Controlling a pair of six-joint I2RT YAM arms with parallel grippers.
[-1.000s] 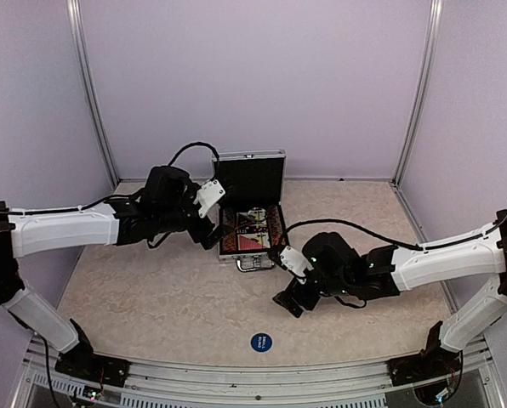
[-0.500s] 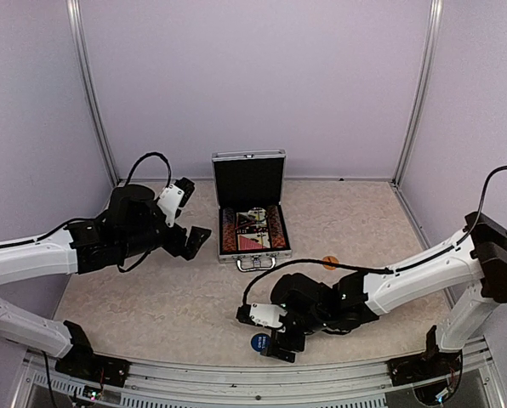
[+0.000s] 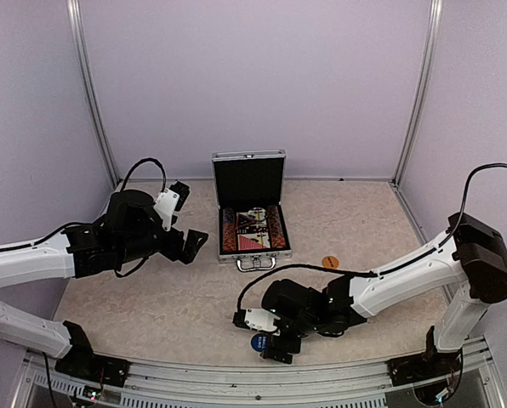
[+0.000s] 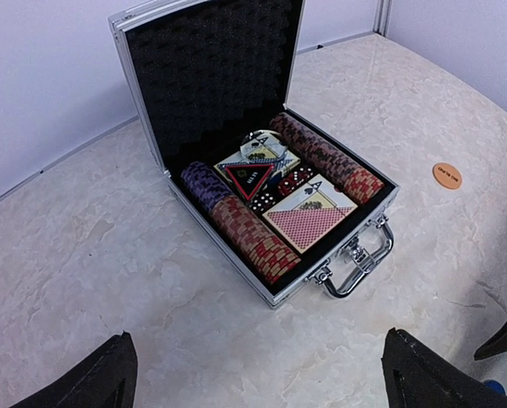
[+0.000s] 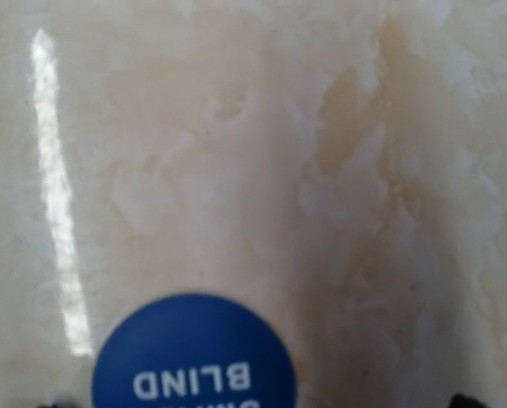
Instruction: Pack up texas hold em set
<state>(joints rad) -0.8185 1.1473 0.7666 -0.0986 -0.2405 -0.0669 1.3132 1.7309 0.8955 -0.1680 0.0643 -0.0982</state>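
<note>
From above, the case sits open on the desk toward 12 o'clock, lid upright, handle facing 6 o'clock. The left fingers hang spread wide at 9 o'clock of it, holding nothing. An orange button lies at 4 o'clock of the case, apart from it. At 6 o'clock, near the front edge, the right fingers stand wide apart on either side of a blue button.

The left wrist camera looks into the case: rows of chips along both sides, a red-backed card deck and a red triangle between them. The left fingers' tips show at 7 and 5 o'clock.

The right wrist camera shows the blue button at 6 o'clock, flat on the desk, lettered "BLIND".
</note>
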